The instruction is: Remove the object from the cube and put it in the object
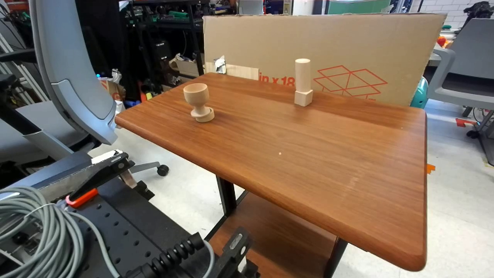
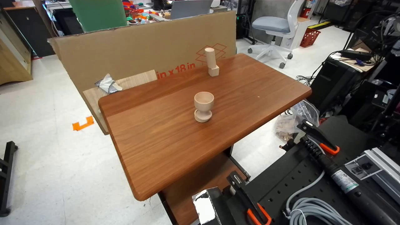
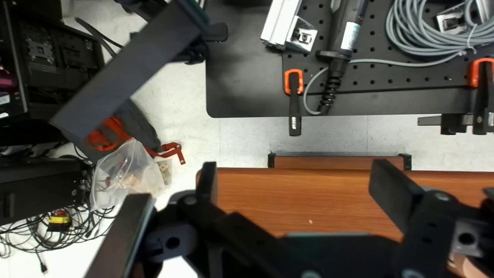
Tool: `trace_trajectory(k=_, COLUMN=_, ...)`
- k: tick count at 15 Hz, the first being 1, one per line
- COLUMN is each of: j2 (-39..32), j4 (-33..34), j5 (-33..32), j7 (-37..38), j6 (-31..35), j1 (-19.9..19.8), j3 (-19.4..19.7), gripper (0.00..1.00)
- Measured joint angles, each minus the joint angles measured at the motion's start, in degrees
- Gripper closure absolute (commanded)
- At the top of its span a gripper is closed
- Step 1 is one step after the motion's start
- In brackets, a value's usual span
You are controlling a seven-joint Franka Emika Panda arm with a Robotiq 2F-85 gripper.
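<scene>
A pale wooden cylinder (image 1: 303, 76) stands upright on a pale wooden cube (image 1: 303, 98) near the table's cardboard-side edge. Both also show in an exterior view, the cylinder (image 2: 210, 58) on the cube (image 2: 214, 71). A pale wooden goblet-shaped cup (image 1: 197, 95) stands upright, apart from them; it shows too in an exterior view (image 2: 204, 102). Its foot rests on a round base; I cannot tell if that is separate. My gripper (image 3: 297, 183) is open and empty above the table; neither exterior view shows it. A pale bit at the wrist view's lower right is mostly hidden.
The brown wooden table (image 1: 308, 154) has a tall cardboard sheet (image 2: 150, 50) along one long edge. A black bench (image 3: 247, 85) with clamps, coiled grey cable (image 3: 417, 34) and a metal bracket stands across a floor gap. A grey chair (image 1: 73, 69) is near a table corner.
</scene>
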State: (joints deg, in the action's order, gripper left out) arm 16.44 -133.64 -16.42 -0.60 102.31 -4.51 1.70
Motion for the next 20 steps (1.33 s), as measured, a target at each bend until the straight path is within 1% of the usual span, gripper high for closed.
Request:
trace_trajectory(k=2, j2=-4.2, j4=1.4, j5=1.5, j7=2.6, j6=0.9, j1=2.6, j3=-2.5, gripper=0.00)
trace_trajectory(k=5, j2=-11.0, j4=3.5, j5=4.0, j7=3.0, j6=3.0, j1=5.6, j3=-4.8, gripper=0.00)
trace_trajectory(k=9, j2=-19.0, j4=6.4, j5=5.4, j7=2.3, j6=7.2, j1=7.3, j3=-6.1, gripper=0.00)
trace_trajectory(k=11, j2=-21.7, j4=7.1, j5=5.2, j7=2.2, j6=9.9, j1=7.8, j3=-6.5, gripper=0.00)
trace_trajectory(k=14, j2=-23.9, j4=7.2, j5=5.0, j7=2.1, j6=14.7, j1=8.3, j3=-7.0, gripper=0.00)
trace_trajectory(k=17, j2=-24.1, j4=7.5, j5=5.2, j7=1.5, j6=18.9, j1=8.3, j3=-6.6, gripper=0.00)
trace_trajectory(k=20, j2=-24.6, j4=10.3, j5=7.6, j7=0.0, j6=19.2, j1=7.5, j3=-5.2, gripper=0.00)
